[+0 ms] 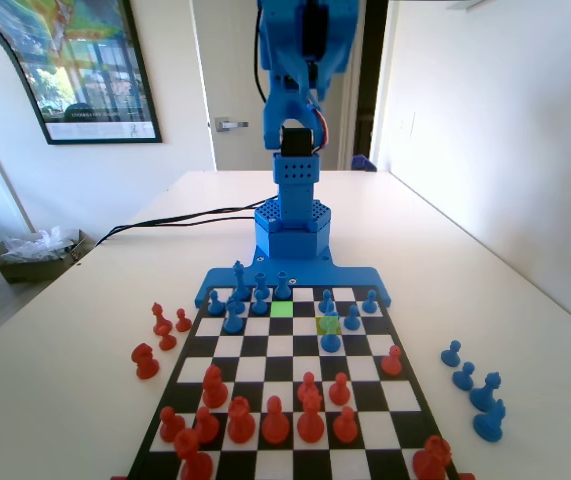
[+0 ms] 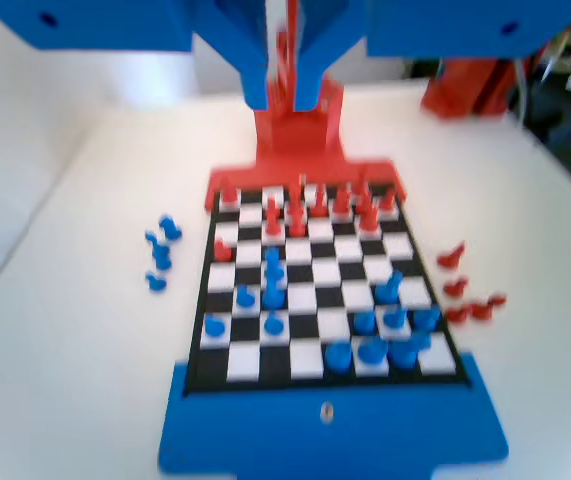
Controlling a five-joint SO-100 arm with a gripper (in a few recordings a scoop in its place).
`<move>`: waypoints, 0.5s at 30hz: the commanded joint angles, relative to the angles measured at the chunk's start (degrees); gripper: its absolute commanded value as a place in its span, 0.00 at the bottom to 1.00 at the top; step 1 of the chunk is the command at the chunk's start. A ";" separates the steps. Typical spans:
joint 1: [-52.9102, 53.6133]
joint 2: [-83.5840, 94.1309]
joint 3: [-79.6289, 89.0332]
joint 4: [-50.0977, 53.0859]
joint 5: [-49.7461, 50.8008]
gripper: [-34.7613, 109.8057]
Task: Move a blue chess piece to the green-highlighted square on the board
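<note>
1. As seen from the fixed view, the near rows of the board [image 1: 287, 395] carry a crowd of red pieces [image 1: 275, 420], with further red pieces [image 1: 155, 340] standing off the board on the white worktop [image 1: 75, 340] to the left.
2. To the right of the board in the same view, four blue pieces [image 1: 475, 392] stand on the worktop, well apart from the squares.
3. Beyond the red group, one blue chess piece [image 1: 331, 338] stands alone, just nearer than the duller yellow-green square [image 1: 329, 324].
4. The green-highlighted square [image 1: 282, 309] lies in the second row from the far edge, left of the yellow-green one; no piece stands on it.
5. Other blue pieces [image 1: 233, 312] line the far rows around it, including one just beyond the green square.
6. The board's blue frame [image 1: 291, 279] runs along the far edge, and the blue arm [image 1: 298, 130] rises from its base there, folded high above the board.
7. In the wrist view, which is blurred, the end effector [image 2: 289, 92] hangs high over the board with its jaws a narrow gap apart and nothing between them.
</note>
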 commanded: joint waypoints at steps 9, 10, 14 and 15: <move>-8.00 -18.90 0.62 -8.09 6.42 0.27; -8.61 -20.13 1.14 -9.58 6.68 0.27; -9.58 -23.03 4.57 -16.00 6.42 0.27; -9.67 -23.29 5.45 -17.40 6.33 0.27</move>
